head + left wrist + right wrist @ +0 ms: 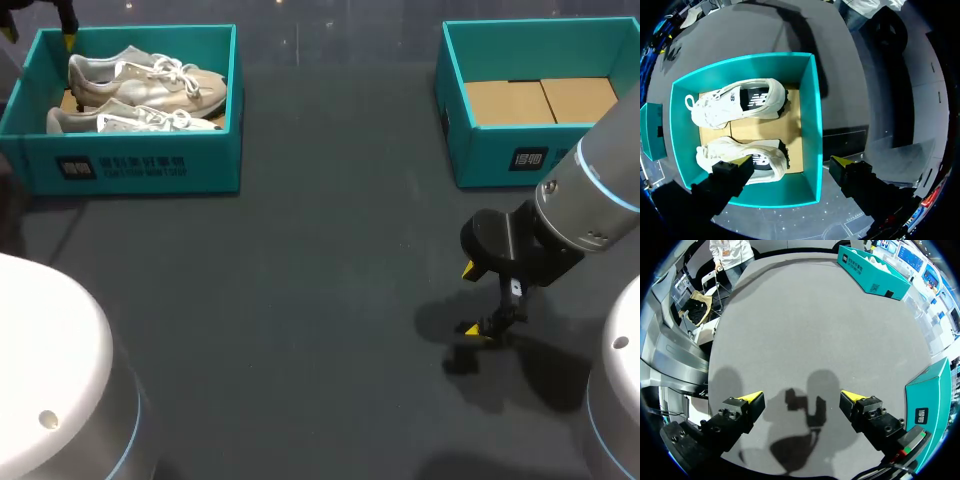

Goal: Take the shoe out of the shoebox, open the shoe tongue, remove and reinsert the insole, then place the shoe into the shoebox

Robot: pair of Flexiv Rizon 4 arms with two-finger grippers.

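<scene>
Teal card walls, straight and square-cornered, form the left shoebox (140,165), with a brown cardboard floor showing between its two shoes. Both shoes are off-white with soft-looking uppers and looped white laces (dark insoles show in the openings). They lie side by side with toes pointing the same way.

Your left gripper (792,162) hangs over that box with its fingers spread wide. One yellow tip sits over the heel opening of the nearer shoe (740,157) and the other is outside the box wall, so it grips nothing. That tip does not touch the shoe. The farther shoe (740,102) lies ahead of the gripper, by the opposite wall.

Your right gripper (801,396) is spread wide too, with nothing between its fingers. It is above the finely grained dark grey table (300,300), well apart from the shoes. It is near the right shoebox (500,160), a matching teal box whose flat cardboard floor shows.
</scene>
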